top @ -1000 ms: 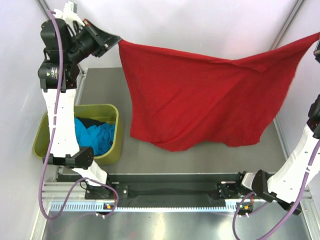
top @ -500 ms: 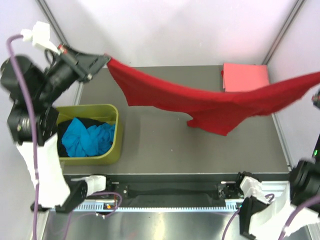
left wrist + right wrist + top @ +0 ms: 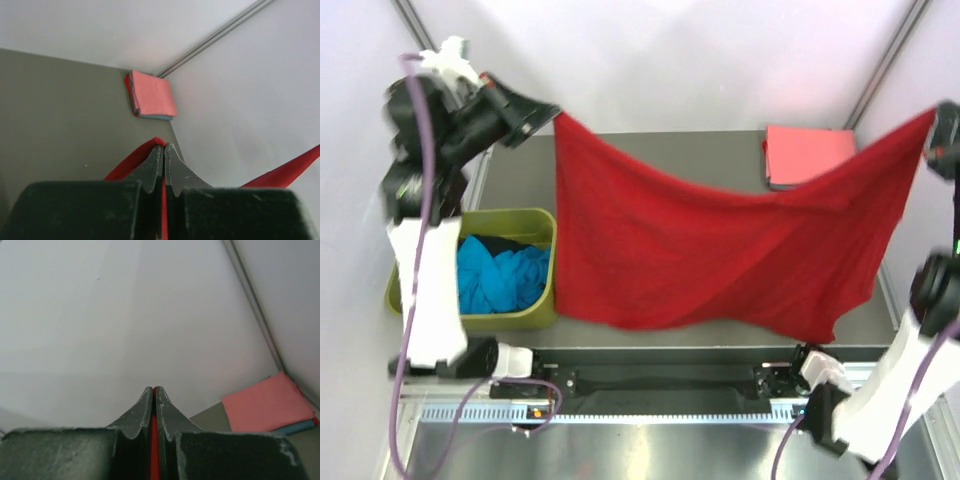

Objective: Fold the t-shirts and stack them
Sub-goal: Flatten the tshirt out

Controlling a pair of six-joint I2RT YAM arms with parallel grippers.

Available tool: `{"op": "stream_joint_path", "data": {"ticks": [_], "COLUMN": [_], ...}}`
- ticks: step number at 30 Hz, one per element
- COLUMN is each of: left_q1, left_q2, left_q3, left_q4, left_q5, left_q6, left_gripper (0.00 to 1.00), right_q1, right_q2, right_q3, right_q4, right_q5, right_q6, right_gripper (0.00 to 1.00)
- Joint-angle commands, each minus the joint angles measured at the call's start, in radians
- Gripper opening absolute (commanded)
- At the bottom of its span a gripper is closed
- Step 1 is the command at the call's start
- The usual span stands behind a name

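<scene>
A bright red t-shirt (image 3: 720, 265) hangs spread in the air between both arms, its lower edge low near the table's front. My left gripper (image 3: 552, 115) is shut on its upper left corner, where red cloth (image 3: 131, 162) shows beside the pinched fingertips (image 3: 155, 162). My right gripper (image 3: 932, 122) is shut on the upper right corner, a red strip (image 3: 154, 440) showing between its jaws. A folded salmon-pink t-shirt (image 3: 808, 153) tops a small stack at the back right corner, with a blue layer (image 3: 300, 427) under it. Turquoise (image 3: 500, 275) and black shirts lie in the tub.
An olive-green plastic tub (image 3: 548, 300) stands at the table's left side, beside the left arm. White walls enclose the back and sides. A black rail (image 3: 670, 380) runs along the near edge between the arm bases.
Both arms swung the red t-shirt: half a second ago it was flung flat towards the back; now it hangs down again, spread wide, nearer the front edge. Both grips held.
</scene>
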Motion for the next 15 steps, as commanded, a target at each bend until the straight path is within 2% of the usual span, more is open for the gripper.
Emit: {"op": "stream_joint_path", "data": {"ticks": [1, 2, 3, 5, 6, 7, 9, 10, 13, 15], "left_q1": [0.002, 0.002, 0.002, 0.002, 0.004, 0.004, 0.01, 0.013, 0.034, 0.028], "left_q2": [0.149, 0.185, 0.258, 0.333, 0.419, 0.464, 0.592, 0.625, 0.673, 0.629], "left_q3": [0.01, 0.025, 0.06, 0.135, 0.173, 0.219, 0.367, 0.402, 0.425, 0.406], "left_q4": [0.138, 0.156, 0.175, 0.251, 0.274, 0.297, 0.322, 0.343, 0.513, 0.569], "left_q5": [0.001, -0.005, -0.01, -0.013, -0.016, -0.024, -0.039, -0.033, 0.021, 0.042], "left_q6": [-0.046, -0.049, -0.052, -0.067, -0.07, -0.078, -0.093, -0.142, -0.274, -0.288], "left_gripper": [0.0, 0.0, 0.0, 0.0, 0.0, 0.0, 0.0, 0.0, 0.0, 0.0], "right_q1": [0.048, 0.086, 0.181, 0.26, 0.299, 0.306, 0.301, 0.298, 0.286, 0.278], "right_q2": [0.209, 0.254, 0.305, 0.498, 0.57, 0.713, 0.825, 0.865, 0.85, 0.85], "right_q3": [-0.045, -0.026, 0.012, 0.212, 0.304, 0.493, 0.637, 0.659, 0.574, 0.606], "right_q4": [0.206, 0.209, 0.205, 0.159, 0.134, 0.114, 0.138, 0.181, 0.437, 0.496], "right_q5": [-0.066, -0.001, 0.038, 0.079, 0.075, 0.069, 0.061, 0.063, 0.093, 0.095], "right_q6": [0.099, 0.068, 0.039, -0.025, -0.03, -0.024, 0.019, 0.03, 0.054, 0.012], "right_gripper": [0.0, 0.0, 0.0, 0.0, 0.0, 0.0, 0.0, 0.0, 0.0, 0.0]}}
